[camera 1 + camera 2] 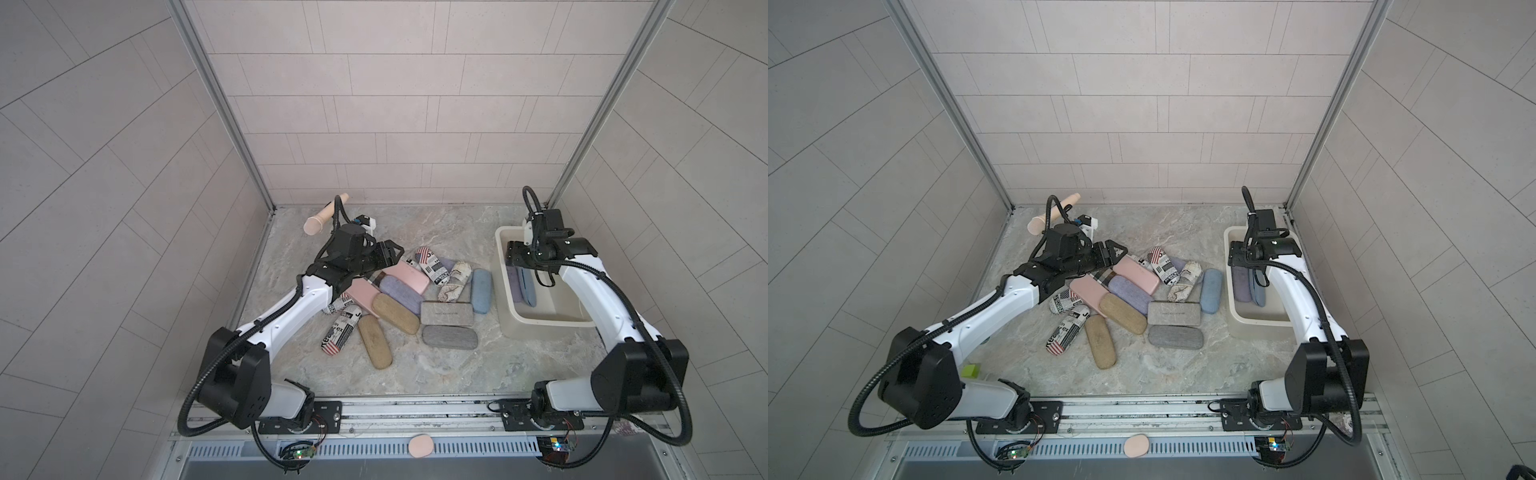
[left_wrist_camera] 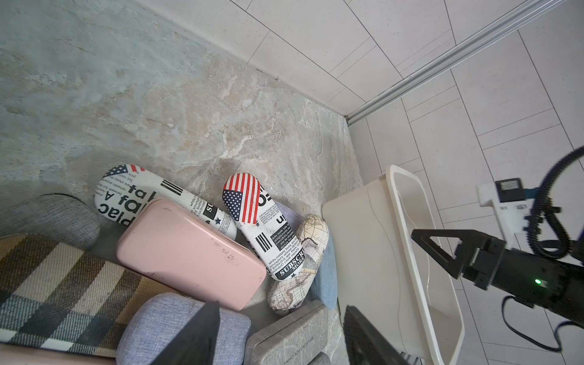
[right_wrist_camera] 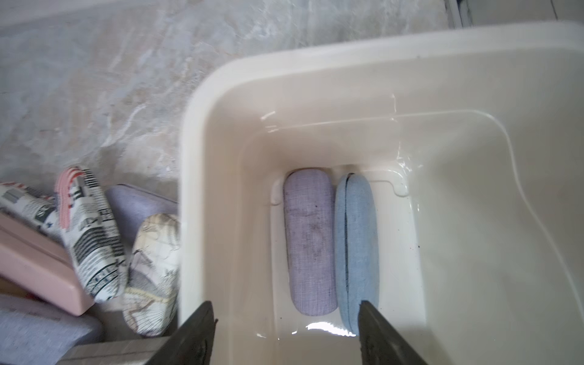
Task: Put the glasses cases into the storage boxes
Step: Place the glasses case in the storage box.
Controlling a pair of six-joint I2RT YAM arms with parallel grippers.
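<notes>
- The right end effector (image 3: 286, 308) hangs over the tub (image 3: 186, 202), jaws well apart and holding nothing.
- On the tub floor below it, two cases lie side by side and touching: a lavender case (image 3: 308, 243) lying flat and a blue case (image 3: 357, 252) standing on edge.
- The left end effector (image 2: 281, 306) hovers over the back-left part of the pile. Its jaws are parted with nothing between them, and a second lavender case (image 2: 177, 328) and a stone-grey case (image 2: 284, 335) lie under the gap.
- The step in hand looks like picking the next case.
- The left arm would need to drop and close across the narrow width of an uncovered case. The pink case (image 2: 189, 256) looks free.
- The right arm would need to swing back to the pile, where a second blue case (image 1: 481, 291) lies nearest the tub.
- Count in the tub: there is one tub, with two cases in it.
- Count on the worktop (image 1: 415, 374): about fifteen cases.
  - Four are newspaper-print and one is map-print.
  - There are two each of pink, lavender, tan and grey.
  - One is blue and one is plaid.
  - The left arm hides part of the pile, so this may be short.
- There is also one microphone (image 1: 320, 220) at the back and one pink pad (image 1: 420, 445) at the front.
</notes>
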